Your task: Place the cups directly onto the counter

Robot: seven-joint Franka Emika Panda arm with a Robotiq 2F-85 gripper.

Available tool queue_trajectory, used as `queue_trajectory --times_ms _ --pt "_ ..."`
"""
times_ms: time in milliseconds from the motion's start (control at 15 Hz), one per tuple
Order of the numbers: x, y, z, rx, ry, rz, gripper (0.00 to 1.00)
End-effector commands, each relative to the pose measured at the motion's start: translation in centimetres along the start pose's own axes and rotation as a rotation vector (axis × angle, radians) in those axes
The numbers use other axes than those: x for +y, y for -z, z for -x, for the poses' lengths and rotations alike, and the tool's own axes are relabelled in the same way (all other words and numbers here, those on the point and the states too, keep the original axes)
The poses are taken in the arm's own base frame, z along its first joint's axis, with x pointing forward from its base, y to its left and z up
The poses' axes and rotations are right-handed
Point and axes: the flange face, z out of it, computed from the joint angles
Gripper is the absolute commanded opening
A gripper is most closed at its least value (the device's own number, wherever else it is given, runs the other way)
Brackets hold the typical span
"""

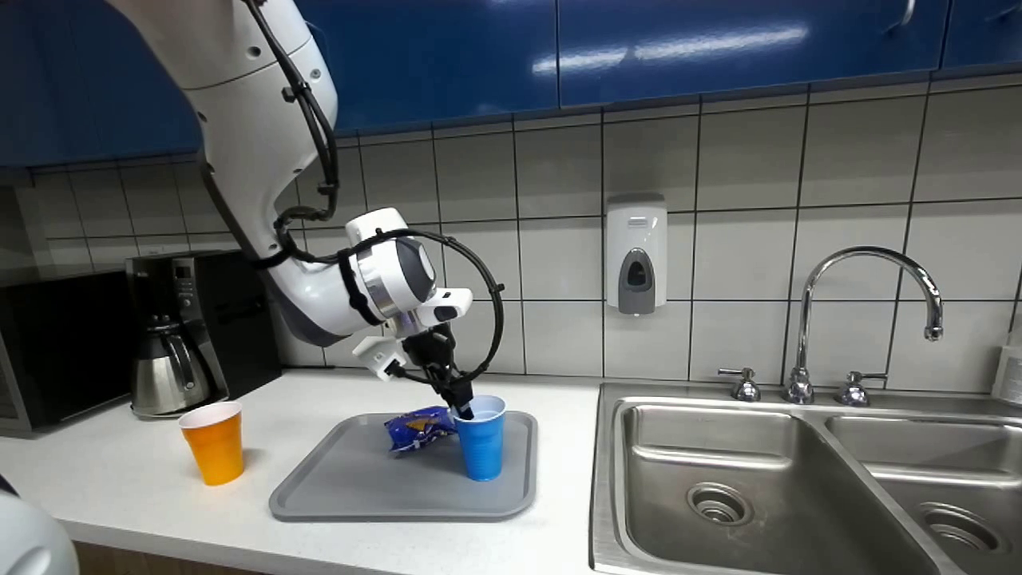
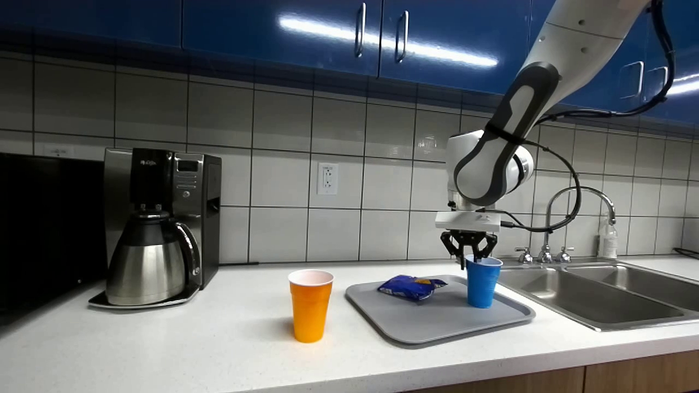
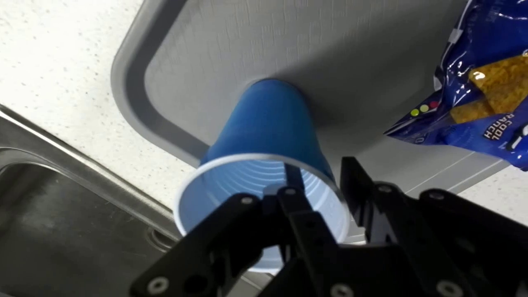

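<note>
The blue cup (image 1: 482, 451) stands upright on the grey tray (image 1: 343, 495); it also shows in an exterior view (image 2: 483, 286) and in the wrist view (image 3: 268, 119). The orange cup (image 2: 310, 311) stands upright on the white counter (image 2: 218, 344), apart from the tray; it is out of the wrist view. My gripper (image 3: 321, 169) is open, pointing down at the blue cup's rim. One finger is inside the cup and the other is outside, with the near wall between them and a gap beside it. The gripper also shows in both exterior views (image 1: 461, 407) (image 2: 470, 263).
A small blue chip packet (image 3: 491, 90) lies on the tray close to the blue cup. The steel sink (image 1: 607, 471) borders the tray's side of the counter. A coffee maker (image 2: 158, 234) stands at the back, and blue cabinets (image 1: 447, 56) hang above.
</note>
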Motion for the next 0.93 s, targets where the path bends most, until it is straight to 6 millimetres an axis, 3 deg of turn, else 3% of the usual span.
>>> queue_trajectory --times_ms 0,533,867 --pt "-0.2 0.6 0.0 0.018 -0.013 0.000 0.01" --pt "0.1 2.1 0.1 0.038 -0.012 0.002 0.01" --pt "0.3 4.2 0.0 0.067 -0.020 -0.009 0.01"
